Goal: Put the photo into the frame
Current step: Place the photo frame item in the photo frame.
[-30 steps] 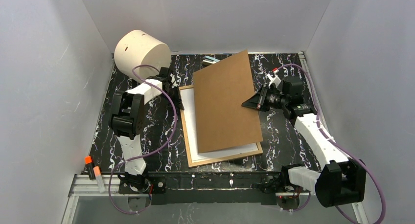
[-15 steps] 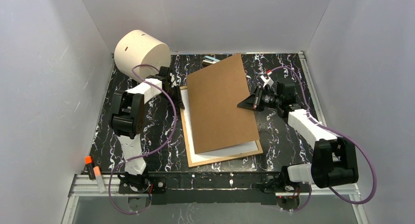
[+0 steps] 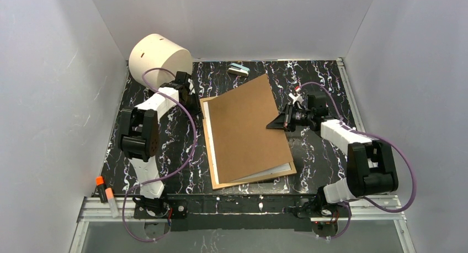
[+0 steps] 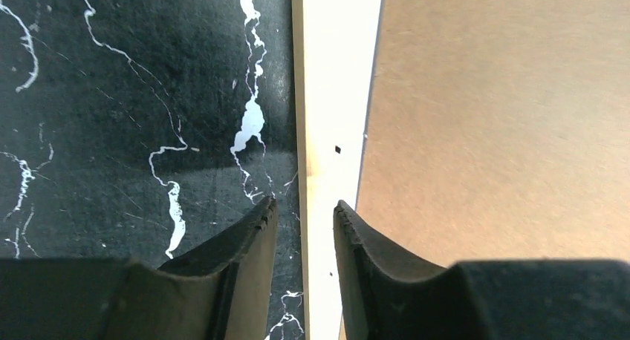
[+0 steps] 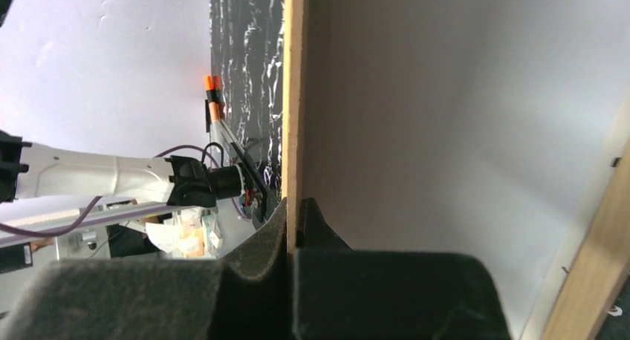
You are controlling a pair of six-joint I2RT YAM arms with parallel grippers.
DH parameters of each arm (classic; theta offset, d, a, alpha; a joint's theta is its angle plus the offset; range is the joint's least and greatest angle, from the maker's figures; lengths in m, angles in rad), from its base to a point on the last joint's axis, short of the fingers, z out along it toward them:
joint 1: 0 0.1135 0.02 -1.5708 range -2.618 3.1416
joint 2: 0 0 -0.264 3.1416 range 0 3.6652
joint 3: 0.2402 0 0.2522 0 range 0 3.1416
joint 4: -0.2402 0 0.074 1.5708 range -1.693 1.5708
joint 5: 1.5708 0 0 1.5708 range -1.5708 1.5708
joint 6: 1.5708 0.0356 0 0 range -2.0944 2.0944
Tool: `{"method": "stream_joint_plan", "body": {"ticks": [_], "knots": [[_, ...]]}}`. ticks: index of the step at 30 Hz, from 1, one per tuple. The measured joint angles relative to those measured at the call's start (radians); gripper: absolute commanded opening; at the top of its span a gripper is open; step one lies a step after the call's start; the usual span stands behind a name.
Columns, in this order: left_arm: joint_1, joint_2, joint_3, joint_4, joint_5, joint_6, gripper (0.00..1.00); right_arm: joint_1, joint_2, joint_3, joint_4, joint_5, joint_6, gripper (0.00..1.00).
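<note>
Right gripper (image 3: pixel 271 124) clamps the backing board (image 3: pixel 248 126) by its edge, the board sloping down ahead toward the frame (image 3: pixel 254 179). Left gripper (image 4: pixel 303 206) hovers empty, jaws apart, over the opposite long side.

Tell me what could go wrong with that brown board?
The right gripper pinches just one edge of the brown board, so it might slip. The board sits crooked over the frame and may land on its wooden rim. The open left gripper straddles the frame's left edge and could get bumped.
</note>
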Motion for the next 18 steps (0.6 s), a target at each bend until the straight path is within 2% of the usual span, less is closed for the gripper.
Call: {"method": "stream_joint_plan", "body": {"ticks": [10,16,18], "knots": [[0.004,-0.009,-0.058,0.044,-0.049,-0.005,0.27,-0.005,0.100,0.012,-0.001,-0.026,0.009,0.01],[0.005,-0.013,-0.098,0.077,-0.029,-0.029,0.26,-0.005,0.148,0.014,0.013,-0.053,0.009,0.02],[0.005,-0.016,-0.111,0.097,-0.011,-0.038,0.24,-0.003,0.163,0.020,0.019,-0.061,0.006,0.06]]}}
